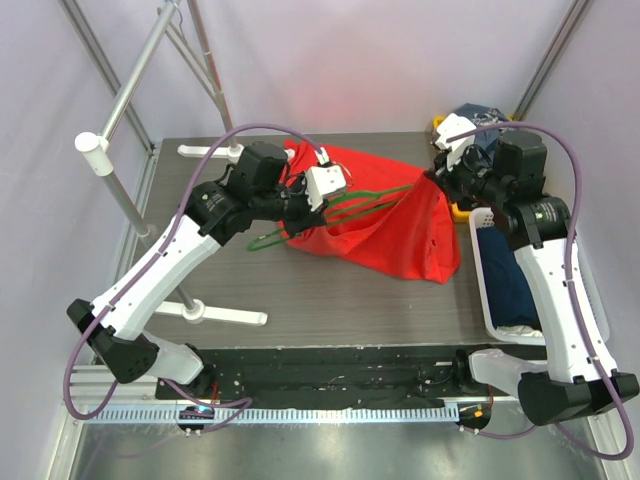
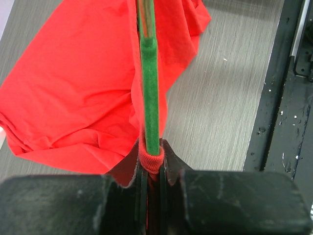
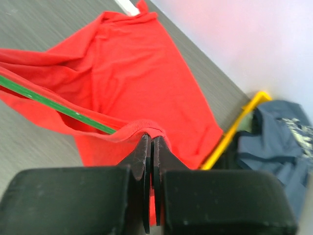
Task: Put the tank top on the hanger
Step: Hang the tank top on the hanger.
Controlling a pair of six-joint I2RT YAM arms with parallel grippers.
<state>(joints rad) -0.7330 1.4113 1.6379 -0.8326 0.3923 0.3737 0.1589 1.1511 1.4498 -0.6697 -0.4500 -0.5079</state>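
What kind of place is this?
Probably a robotics lab cell for laundry practice: two white robot arms bolted to a dark grey table, metal frame posts, and a bright red fabric tank top with a thin green hanger.

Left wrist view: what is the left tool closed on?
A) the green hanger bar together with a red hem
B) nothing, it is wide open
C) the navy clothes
A: the left tool pinches the green bar of the hanger, with a rolled red edge of the tank top caught at the same spot.
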